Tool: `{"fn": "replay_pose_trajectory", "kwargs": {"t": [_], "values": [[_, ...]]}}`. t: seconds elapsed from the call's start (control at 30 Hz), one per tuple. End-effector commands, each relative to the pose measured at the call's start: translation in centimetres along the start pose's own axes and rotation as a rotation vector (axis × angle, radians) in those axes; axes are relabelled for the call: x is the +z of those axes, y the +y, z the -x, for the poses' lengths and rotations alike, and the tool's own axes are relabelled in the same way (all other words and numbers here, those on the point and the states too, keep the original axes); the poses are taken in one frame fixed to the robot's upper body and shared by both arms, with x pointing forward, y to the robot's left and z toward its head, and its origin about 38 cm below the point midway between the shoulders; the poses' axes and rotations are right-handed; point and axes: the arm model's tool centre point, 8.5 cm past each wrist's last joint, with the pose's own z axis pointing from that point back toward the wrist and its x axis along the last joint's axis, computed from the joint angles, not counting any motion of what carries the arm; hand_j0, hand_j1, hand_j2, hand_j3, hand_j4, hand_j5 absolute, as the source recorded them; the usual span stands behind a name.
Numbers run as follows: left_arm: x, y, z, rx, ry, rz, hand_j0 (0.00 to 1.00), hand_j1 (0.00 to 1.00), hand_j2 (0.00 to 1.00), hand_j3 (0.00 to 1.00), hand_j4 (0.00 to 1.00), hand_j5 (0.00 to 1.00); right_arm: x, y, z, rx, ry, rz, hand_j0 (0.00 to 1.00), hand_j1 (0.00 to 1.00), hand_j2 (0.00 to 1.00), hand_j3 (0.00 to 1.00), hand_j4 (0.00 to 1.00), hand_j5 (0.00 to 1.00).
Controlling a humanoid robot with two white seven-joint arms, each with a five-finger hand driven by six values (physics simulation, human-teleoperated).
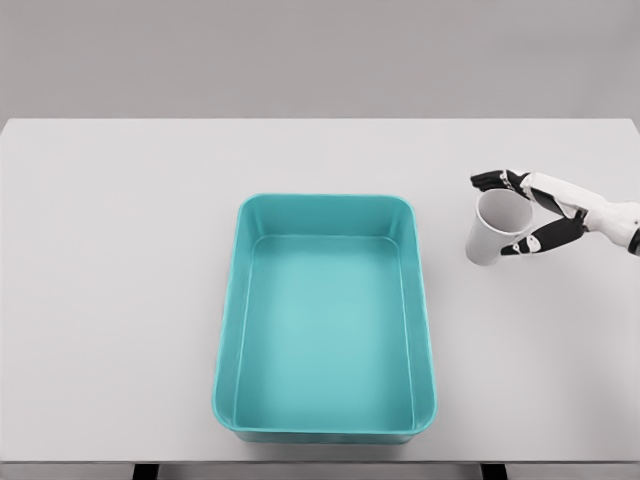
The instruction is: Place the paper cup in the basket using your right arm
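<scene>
One right hand [528, 212] we see open around the white paper cup [495, 227], tilted, right of the teal basket [424, 300] on the white counter [110, 280].

One cup [494, 227], white paper; one basket [325, 425], teal and rectangular; one table [120, 250], white; one hand [530, 212], the right, with five fingers; no second of any kind shows.
</scene>
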Motion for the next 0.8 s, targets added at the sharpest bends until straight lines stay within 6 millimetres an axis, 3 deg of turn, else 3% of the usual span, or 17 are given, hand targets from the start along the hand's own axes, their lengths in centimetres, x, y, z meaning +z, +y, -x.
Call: {"fn": "replay_pose_trajectory", "kwargs": {"t": [0.0,0.53,0.77], "values": [[0.0,0.0,0.0,0.0,0.0,0.0,1.0,1.0,1.0,1.0,1.0,1.0,0.1,-0.1,0.0,0.004,0.004,0.001,0.79,0.79,0.79,0.79,0.79,0.79],[0.0,0.0,0.0,0.0,0.0,0.0,1.0,1.0,1.0,1.0,1.0,1.0,0.5,-0.6,-0.2,0.014,0.007,0.012,0.7,0.7,0.7,0.7,0.7,0.7],[0.0,0.0,0.0,0.0,0.0,0.0,1.0,1.0,1.0,1.0,1.0,1.0,0.7,-1.5,-1.8,0.038,-0.025,0.03,0.67,0.67,0.67,0.67,0.67,0.67]]}}
